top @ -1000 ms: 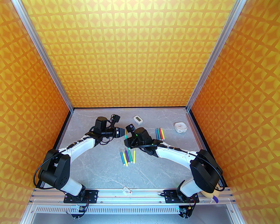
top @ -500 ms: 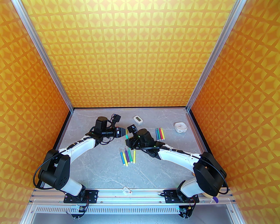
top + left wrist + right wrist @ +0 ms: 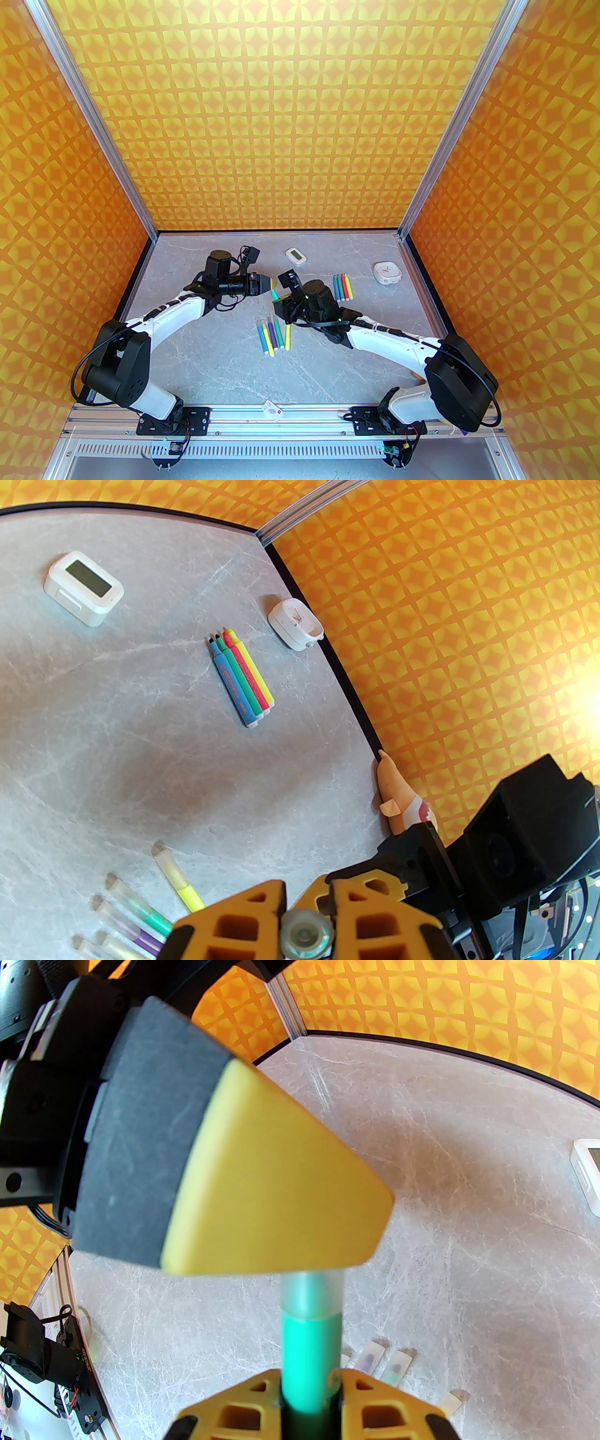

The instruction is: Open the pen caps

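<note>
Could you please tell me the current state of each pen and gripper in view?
Teal pen: capped, held off the table.
Left gripper: shut on its pen cap.
Right gripper: shut on the teal pen.
Four far pens: uncapped, lying side by side.
Five near pens: capped, lying flat.

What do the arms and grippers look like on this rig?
Left arm and right arm: white link shells with bulky black joint housings. Black cables loop outside the joints, and green LEDs glow at the wrists. Left gripper and right gripper: black bodies, yellow-orange wedge fingers with triangular cut-outs.
</note>
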